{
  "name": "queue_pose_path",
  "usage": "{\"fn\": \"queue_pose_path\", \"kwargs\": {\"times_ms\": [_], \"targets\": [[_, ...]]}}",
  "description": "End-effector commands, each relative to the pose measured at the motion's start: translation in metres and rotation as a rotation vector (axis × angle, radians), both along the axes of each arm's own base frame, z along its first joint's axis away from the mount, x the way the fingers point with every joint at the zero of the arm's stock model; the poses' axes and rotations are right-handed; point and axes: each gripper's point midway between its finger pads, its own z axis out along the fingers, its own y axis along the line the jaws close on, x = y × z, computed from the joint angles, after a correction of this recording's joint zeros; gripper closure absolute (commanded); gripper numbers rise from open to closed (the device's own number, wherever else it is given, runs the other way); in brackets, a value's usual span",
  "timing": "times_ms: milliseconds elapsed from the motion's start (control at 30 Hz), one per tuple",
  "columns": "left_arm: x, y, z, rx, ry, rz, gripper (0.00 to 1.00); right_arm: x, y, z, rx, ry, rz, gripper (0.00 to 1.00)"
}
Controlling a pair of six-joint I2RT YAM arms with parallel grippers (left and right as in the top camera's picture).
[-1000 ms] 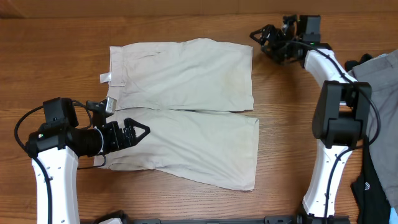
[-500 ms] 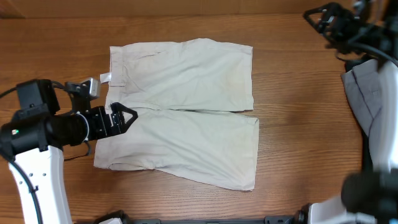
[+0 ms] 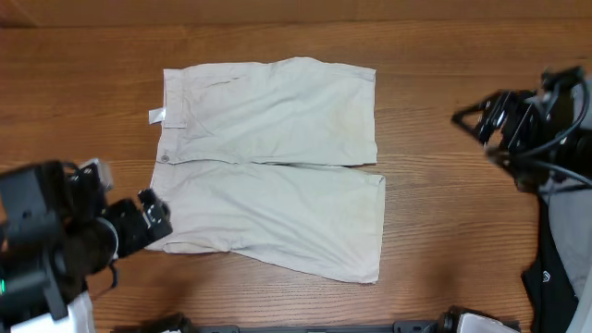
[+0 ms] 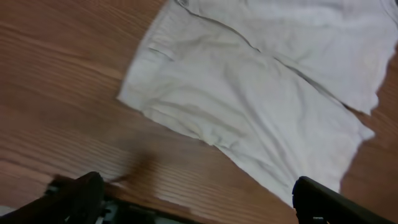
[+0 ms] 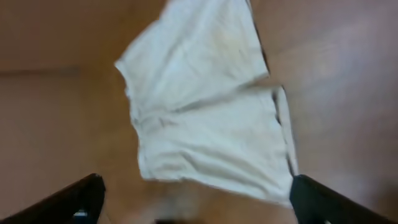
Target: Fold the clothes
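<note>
Beige shorts (image 3: 277, 157) lie flat and unfolded, with the left gripper (image 3: 157, 217) and right gripper (image 3: 470, 134) hovering spread and empty; the first fold likely needs each to pinch a near-edge corner.

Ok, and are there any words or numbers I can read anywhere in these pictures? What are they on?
No words or numbers can be read in any view.
Small white tag at the waistband of the shorts: too small to read.
Small white logo on the black garment: too small to read.
</note>
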Motion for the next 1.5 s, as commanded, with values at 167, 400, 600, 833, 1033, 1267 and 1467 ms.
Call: {"fn": "queue_pose_path", "kwargs": {"times_ms": [167, 400, 600, 833, 1033, 1267, 1467], "targets": [[-0.003, 0.012, -0.044, -0.018, 0.106, 0.15, 0.0, -0.017, 0.008, -0.05, -0.05, 0.118, 0.063, 0.05], [0.008, 0.005, -0.106, -0.123, 0.259, 0.163, 0.0, -0.026, 0.034, -0.13, -0.033, 0.305, 0.111, 0.0], [0.009, 0.006, -0.15, -0.153, 0.391, 0.167, 0.0, -0.069, 0.059, -0.216, 0.044, 0.525, 0.13, 0.0], [0.017, 0.009, -0.193, -0.241, 0.469, 0.246, 0.0, -0.115, 0.072, -0.272, 0.11, 0.681, 0.109, 0.0], [0.002, 0.044, -0.214, -0.219, 0.553, 0.394, 0.0, -0.138, 0.071, -0.289, 0.111, 0.745, 0.105, 0.05], [-0.018, 0.078, -0.242, -0.251, 0.572, 0.563, 0.02, -0.151, 0.077, -0.305, 0.154, 0.745, 0.124, 0.06], [-0.004, 0.081, -0.264, -0.297, 0.519, 0.537, 0.13, -0.159, 0.086, -0.312, 0.222, 0.729, 0.147, 0.09]]}}
